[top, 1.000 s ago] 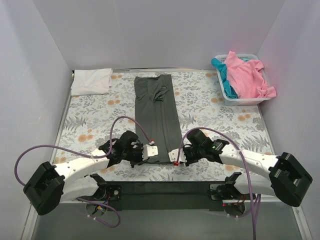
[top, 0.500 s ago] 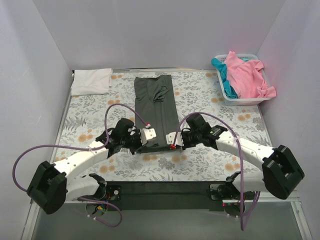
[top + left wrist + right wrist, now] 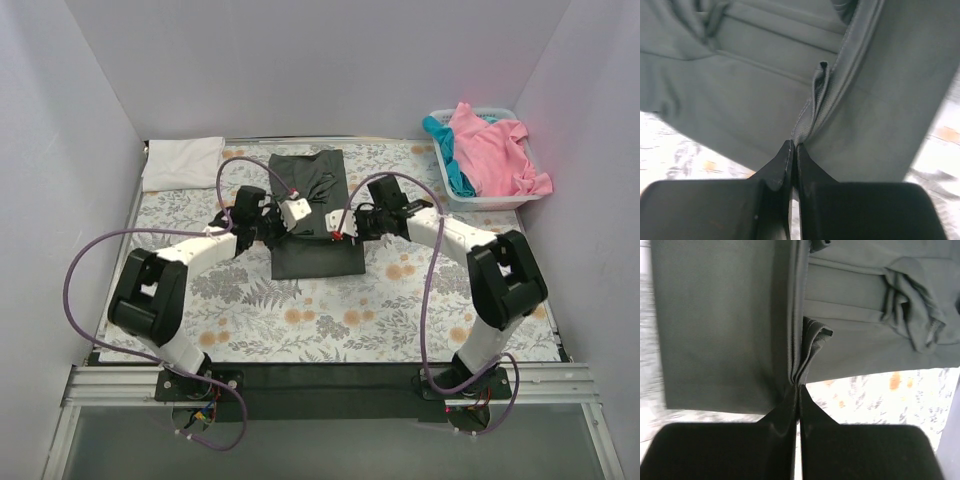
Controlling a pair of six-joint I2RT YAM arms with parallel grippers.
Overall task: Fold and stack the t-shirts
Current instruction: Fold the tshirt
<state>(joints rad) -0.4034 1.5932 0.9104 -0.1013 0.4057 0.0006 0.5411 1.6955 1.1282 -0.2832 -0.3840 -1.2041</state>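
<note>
The dark charcoal grey t-shirt (image 3: pixel 315 215) lies folded lengthways in the middle of the table, its near end lifted and doubled back over the rest. My left gripper (image 3: pixel 296 213) is shut on the shirt's left hem corner (image 3: pixel 805 125). My right gripper (image 3: pixel 338 221) is shut on the right hem corner (image 3: pixel 807 352). Both hold the hem over the middle of the shirt. A folded white t-shirt (image 3: pixel 183 162) lies at the far left. The pink t-shirt (image 3: pixel 492 148) and teal t-shirt (image 3: pixel 452 160) are heaped in the basket.
The white plastic basket (image 3: pixel 480 196) stands at the far right corner. The floral table cloth (image 3: pixel 300 320) covers the table between white walls. Purple cables loop above both arms.
Both grippers have carried the shirt's near hem away from the front edge toward the back, doubling the shirt over itself. The arms are now stretched far forward.
</note>
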